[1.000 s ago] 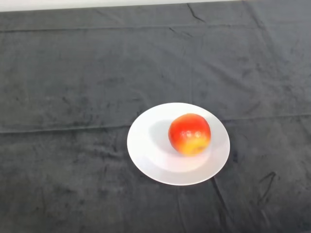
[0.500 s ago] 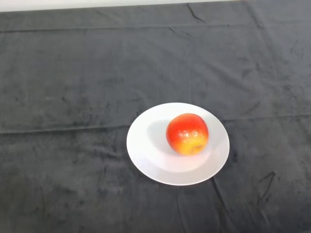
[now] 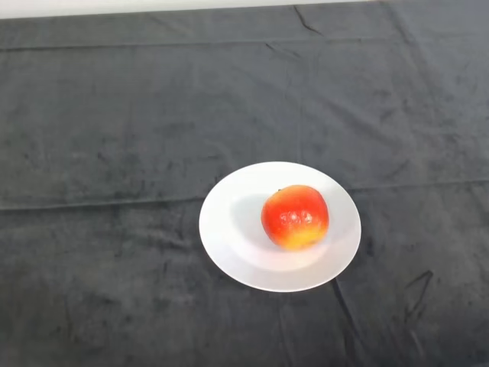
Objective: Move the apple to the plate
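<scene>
apple (image 3: 295, 216) on white plate (image 3: 229, 229), dark cloth (image 3: 114, 130).

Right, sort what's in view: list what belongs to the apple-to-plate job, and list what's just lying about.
Part of the job:
- apple, red and yellow, already resting on the plate
- white plate, round, on the cloth

Just lying about:
- dark cloth covering the table; nothing else shows on it
</scene>
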`<control>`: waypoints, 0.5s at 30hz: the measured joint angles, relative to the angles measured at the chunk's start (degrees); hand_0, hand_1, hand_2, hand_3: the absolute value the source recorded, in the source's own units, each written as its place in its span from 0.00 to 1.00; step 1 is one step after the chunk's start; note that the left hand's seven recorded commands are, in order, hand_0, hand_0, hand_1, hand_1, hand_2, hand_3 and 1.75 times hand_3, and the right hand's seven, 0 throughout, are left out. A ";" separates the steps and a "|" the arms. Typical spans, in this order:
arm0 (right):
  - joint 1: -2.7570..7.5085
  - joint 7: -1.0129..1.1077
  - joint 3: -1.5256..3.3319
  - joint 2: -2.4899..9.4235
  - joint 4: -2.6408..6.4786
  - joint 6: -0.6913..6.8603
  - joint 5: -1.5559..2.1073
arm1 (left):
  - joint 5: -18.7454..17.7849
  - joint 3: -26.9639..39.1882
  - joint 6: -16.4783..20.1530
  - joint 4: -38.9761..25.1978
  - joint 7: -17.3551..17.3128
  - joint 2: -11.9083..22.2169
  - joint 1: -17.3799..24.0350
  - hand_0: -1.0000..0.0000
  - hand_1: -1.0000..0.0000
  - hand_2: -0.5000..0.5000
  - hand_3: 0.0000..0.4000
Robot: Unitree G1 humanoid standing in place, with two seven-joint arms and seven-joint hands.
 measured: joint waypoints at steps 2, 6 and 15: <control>0.00 0.00 0.00 0.00 0.00 0.00 0.00 | 0.00 0.00 0.00 0.00 -0.01 0.00 0.00 1.00 1.00 0.50 0.00; 0.00 0.00 0.00 0.00 0.00 0.00 0.00 | 0.00 -0.04 0.00 0.00 -0.02 0.00 0.00 1.00 1.00 0.50 0.00; 0.00 0.00 0.00 0.00 0.00 0.00 0.00 | -0.01 -0.30 0.00 0.01 -0.15 0.00 0.00 1.00 1.00 0.50 0.00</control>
